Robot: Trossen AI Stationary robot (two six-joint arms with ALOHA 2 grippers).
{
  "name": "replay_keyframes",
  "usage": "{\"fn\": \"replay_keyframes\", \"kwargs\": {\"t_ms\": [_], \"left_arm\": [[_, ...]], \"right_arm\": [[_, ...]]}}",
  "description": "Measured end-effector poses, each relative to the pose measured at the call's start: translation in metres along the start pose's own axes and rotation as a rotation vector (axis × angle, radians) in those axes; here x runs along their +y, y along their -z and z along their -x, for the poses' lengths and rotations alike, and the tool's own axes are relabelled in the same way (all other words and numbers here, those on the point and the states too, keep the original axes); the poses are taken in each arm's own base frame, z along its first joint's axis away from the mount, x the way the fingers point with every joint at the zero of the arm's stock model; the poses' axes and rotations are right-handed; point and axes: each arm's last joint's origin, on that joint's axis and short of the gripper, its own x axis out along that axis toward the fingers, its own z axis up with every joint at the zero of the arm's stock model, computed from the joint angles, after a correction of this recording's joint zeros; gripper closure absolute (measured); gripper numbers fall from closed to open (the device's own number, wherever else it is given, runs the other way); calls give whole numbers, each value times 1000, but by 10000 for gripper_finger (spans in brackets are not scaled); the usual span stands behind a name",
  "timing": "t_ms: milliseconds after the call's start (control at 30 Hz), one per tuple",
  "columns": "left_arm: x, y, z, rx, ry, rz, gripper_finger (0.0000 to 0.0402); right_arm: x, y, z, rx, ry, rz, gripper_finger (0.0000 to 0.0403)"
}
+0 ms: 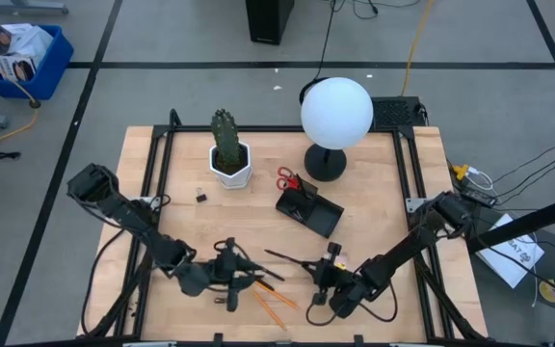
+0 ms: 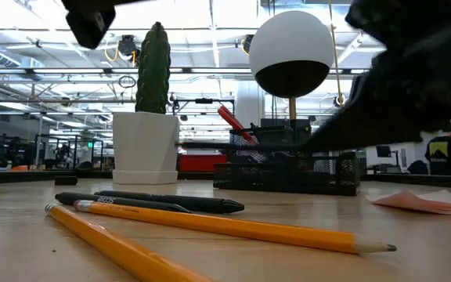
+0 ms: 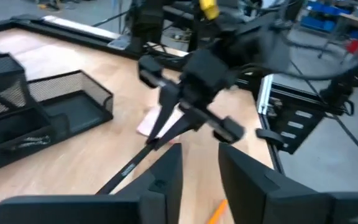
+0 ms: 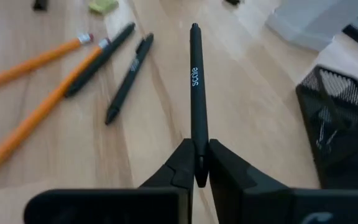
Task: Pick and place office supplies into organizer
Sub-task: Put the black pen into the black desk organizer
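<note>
Right wrist view pretty much tells the story: the right gripper (image 4: 196,163) is clamped on the tail end of a black pen (image 4: 195,87), which sticks straight out past the fingers. So I'd say we're at the grasp step, pickup just made. Next it has to lift and carry the pen over to the organizer (image 1: 308,210), the black mesh tray mid-table near the lamp, and line it up with a compartment; gripping by the end, I'd guess it could swing.

Pen is slim, matte black, white lettering on the barrel. 2 more black pens (image 4: 118,65) and 2 orange pencils (image 4: 36,93) lie loose on the wood nearby. Left gripper (image 1: 227,271) hovers near the pencils, fingers parted, holding nothing.
</note>
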Motion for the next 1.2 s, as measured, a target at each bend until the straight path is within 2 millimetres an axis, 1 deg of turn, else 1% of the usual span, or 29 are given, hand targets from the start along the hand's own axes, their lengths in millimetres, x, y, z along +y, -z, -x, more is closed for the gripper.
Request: {"fn": "replay_keyframes", "kwargs": {"t_ms": [133,233,333,433,567,667,767,1067,1200], "left_arm": [[8,-3,-6,1,-26,21,240],[13,-6,-11,16,-7,40,204],[15,-7,-13,33,19,32,181],[18,-9,-16,29,17,37,170],[21,-14,-19,-1,15,96,168],[23,-17,-21,-19,13,149,174],[23,-20,-22,-33,50,178,185],[21,-22,-21,-44,83,178,215],[21,-21,-21,-33,78,169,219]], "right_arm": [[-1,-6,10,-4,-14,39,382],[-1,-10,20,-10,-33,58,381],[2,-13,32,-27,-74,75,381],[6,-16,46,-54,-105,78,381],[8,-20,62,-107,-102,82,381],[7,-25,71,-142,-98,83,381],[6,-31,76,-167,-93,83,381],[-3,-39,64,-165,-52,114,381],[-1,-44,64,-193,-69,116,381]]}}
